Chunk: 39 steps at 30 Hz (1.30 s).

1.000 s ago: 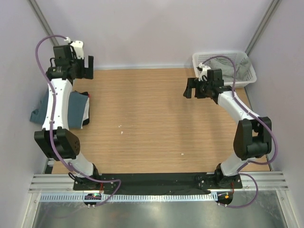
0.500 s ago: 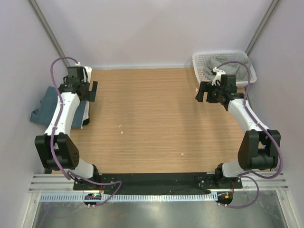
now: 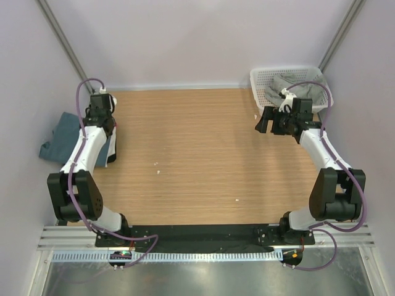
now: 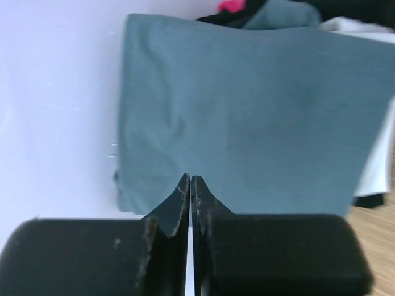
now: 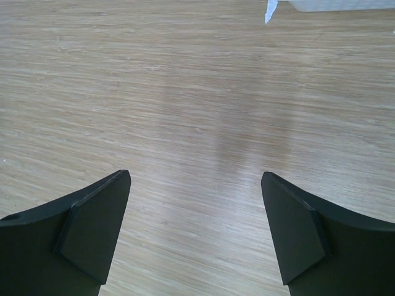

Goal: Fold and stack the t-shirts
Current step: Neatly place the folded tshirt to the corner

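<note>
A folded slate-blue t-shirt (image 3: 62,134) (image 4: 259,111) tops a stack at the table's left edge and overhangs it. A white t-shirt (image 3: 112,143) (image 4: 378,166) and a black t-shirt (image 3: 111,159) (image 4: 370,200) peek out beneath it. My left gripper (image 3: 103,120) (image 4: 191,179) hovers over this stack, shut, with nothing visible between its fingers. A grey-green t-shirt (image 3: 285,85) lies crumpled in the white mesh basket (image 3: 321,102). My right gripper (image 3: 265,121) (image 5: 196,209) is open above bare wood, just in front of the basket.
The basket stands in the far right corner against the wall. A small white tag (image 5: 270,11) hangs by its edge. Small white specks (image 3: 157,165) lie on the wooden table (image 3: 197,154). Walls close in on both sides.
My left gripper has dropped from high at the back down over the stack and gone from open to shut. My right gripper has moved right, toward the basket, staying open.
</note>
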Each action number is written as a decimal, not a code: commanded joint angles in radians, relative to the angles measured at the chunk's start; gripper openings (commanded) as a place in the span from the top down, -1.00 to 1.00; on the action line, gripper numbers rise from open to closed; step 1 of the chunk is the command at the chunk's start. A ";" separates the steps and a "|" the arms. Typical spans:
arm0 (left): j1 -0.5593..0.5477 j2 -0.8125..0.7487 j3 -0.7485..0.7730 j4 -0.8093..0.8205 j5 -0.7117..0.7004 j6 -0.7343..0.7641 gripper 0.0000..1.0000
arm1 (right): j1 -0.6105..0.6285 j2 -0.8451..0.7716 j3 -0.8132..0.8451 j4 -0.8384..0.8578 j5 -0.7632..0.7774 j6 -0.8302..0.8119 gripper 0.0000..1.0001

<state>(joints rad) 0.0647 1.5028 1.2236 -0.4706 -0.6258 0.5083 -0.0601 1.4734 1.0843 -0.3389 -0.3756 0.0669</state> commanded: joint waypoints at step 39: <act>0.256 0.428 -0.265 1.104 -0.207 0.918 1.00 | -0.012 0.028 0.000 0.006 -0.060 -0.016 -0.86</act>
<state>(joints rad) 0.3145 1.9015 0.9623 0.5583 -0.8444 1.4231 -0.0677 1.5204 1.0710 -0.3412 -0.4221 0.0628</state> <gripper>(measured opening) 0.002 0.931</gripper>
